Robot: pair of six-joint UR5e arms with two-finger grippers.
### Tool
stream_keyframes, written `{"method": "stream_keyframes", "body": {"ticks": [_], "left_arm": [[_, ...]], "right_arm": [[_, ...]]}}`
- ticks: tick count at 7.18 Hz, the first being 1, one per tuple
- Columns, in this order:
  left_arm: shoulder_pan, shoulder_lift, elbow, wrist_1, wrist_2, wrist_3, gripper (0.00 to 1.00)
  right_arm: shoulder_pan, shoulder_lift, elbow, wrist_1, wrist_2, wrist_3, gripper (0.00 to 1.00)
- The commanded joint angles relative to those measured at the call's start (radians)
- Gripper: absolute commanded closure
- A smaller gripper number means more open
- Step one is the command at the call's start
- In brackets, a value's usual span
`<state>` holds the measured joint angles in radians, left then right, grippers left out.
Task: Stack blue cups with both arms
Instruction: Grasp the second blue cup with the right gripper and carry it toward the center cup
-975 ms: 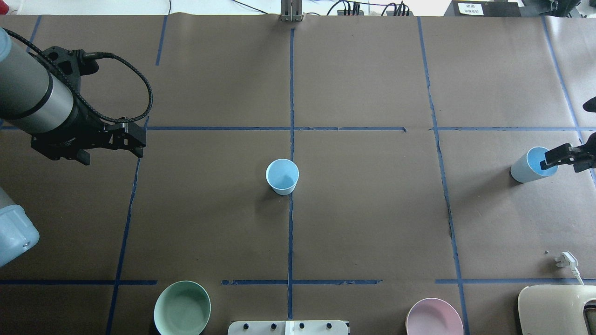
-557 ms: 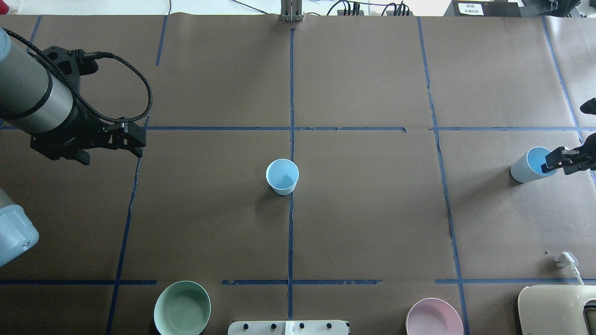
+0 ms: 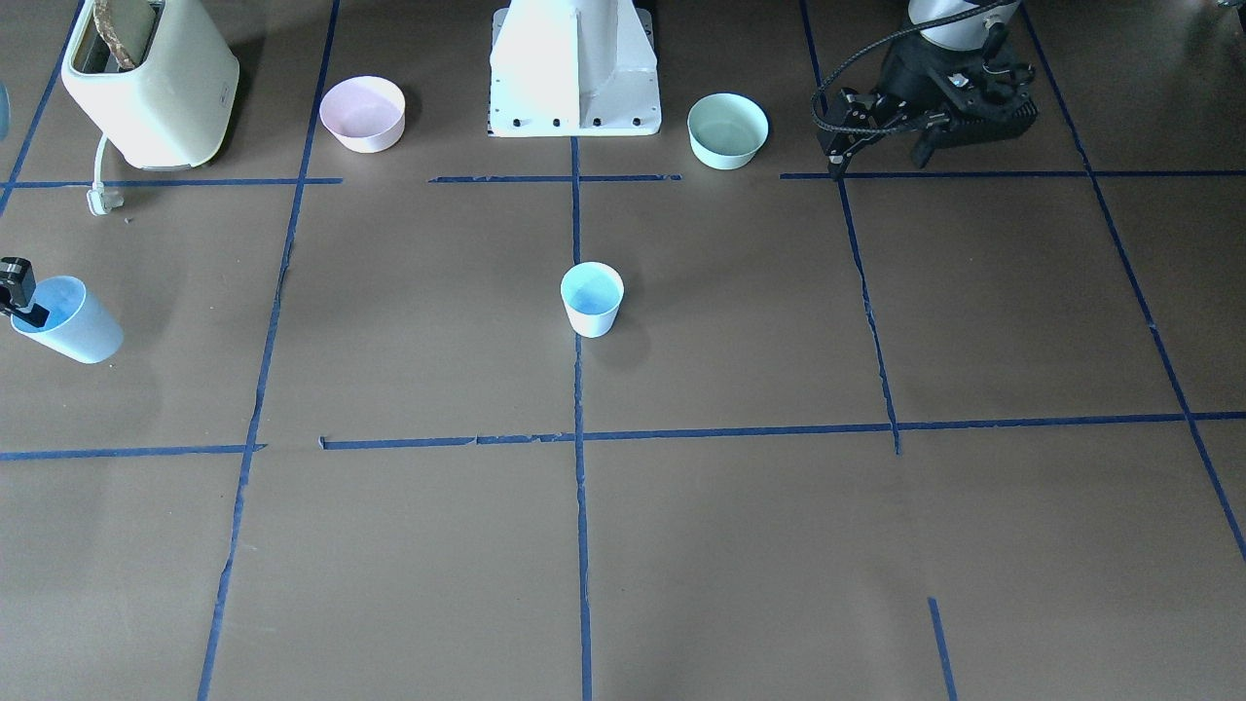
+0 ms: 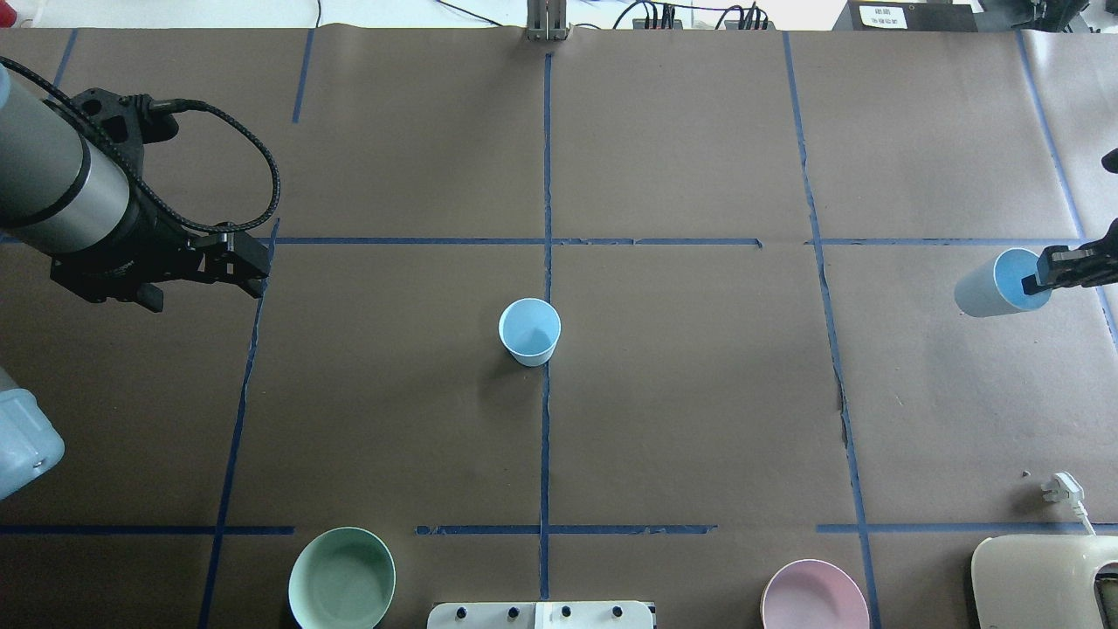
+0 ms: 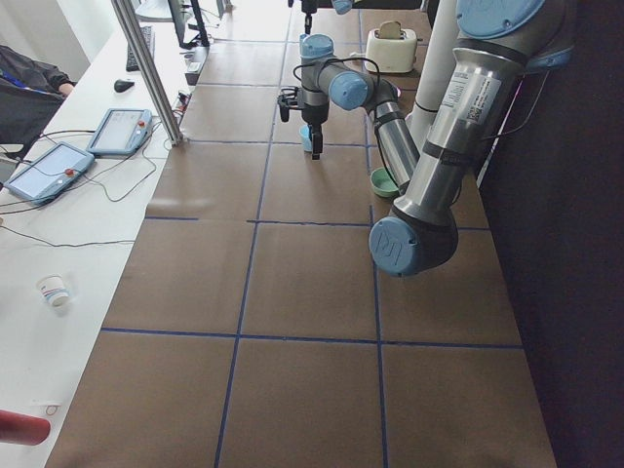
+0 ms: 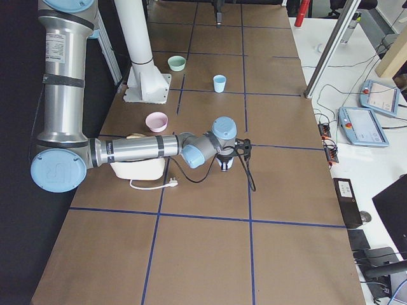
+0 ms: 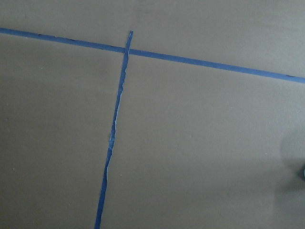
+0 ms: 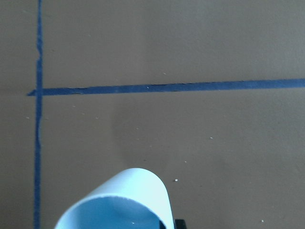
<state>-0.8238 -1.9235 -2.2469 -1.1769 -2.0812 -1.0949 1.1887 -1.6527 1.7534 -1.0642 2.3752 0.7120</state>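
One blue cup [image 4: 529, 330] stands upright and alone at the table's middle, also in the front view [image 3: 592, 298]. My right gripper [image 4: 1044, 273] is at the far right edge, shut on the rim of the second blue cup [image 4: 994, 286], with one finger inside it. That cup hangs just above the table [image 3: 68, 326] and fills the bottom of the right wrist view [image 8: 119, 200]. My left gripper [image 4: 247, 264] hovers at the far left, open and empty, well away from both cups.
A mint-green bowl [image 4: 341, 578] and a pink bowl [image 4: 814, 597] sit near the robot's white pedestal [image 3: 574, 68]. A cream toaster [image 4: 1044, 581] with a white plug [image 4: 1066, 487] stands at the near right corner. Blue tape lines cross the brown table.
My right gripper has risen and carried its blue cup off the table, toward the far side. My left arm has hardly moved. The middle cup has not moved.
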Motion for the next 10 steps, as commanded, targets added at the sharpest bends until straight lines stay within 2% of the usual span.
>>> {"method": "stream_keyframes", "body": {"ticks": [1,3,4,5,6,7,8,10], "left_arm": [[-0.05,0.067,0.0,-0.003,-0.003,0.178,0.0],[-0.131,0.135,0.009,-0.006,-0.005,0.382,0.0],[-0.17,0.153,0.013,-0.004,-0.008,0.45,0.0],[-0.214,0.158,0.059,-0.009,-0.063,0.533,0.0],[-0.257,0.17,0.105,-0.013,-0.083,0.606,0.0],[-0.285,0.185,0.133,-0.015,-0.085,0.659,0.0],[-0.305,0.185,0.163,-0.018,-0.085,0.7,0.0],[-0.33,0.213,0.232,-0.106,-0.086,0.74,0.0]], "right_arm": [[0.034,0.089,0.063,-0.031,0.064,0.129,1.0],[-0.016,0.164,0.173,-0.135,0.064,0.222,1.0],[-0.056,0.256,0.21,-0.239,0.053,0.281,1.0],[-0.119,0.362,0.221,-0.316,0.023,0.356,1.0],[-0.247,0.466,0.221,-0.373,-0.094,0.47,1.0],[-0.388,0.55,0.219,-0.414,-0.252,0.563,1.0],[-0.488,0.62,0.218,-0.463,-0.346,0.617,1.0],[-0.614,0.675,0.203,-0.5,-0.472,0.651,1.0]]}}
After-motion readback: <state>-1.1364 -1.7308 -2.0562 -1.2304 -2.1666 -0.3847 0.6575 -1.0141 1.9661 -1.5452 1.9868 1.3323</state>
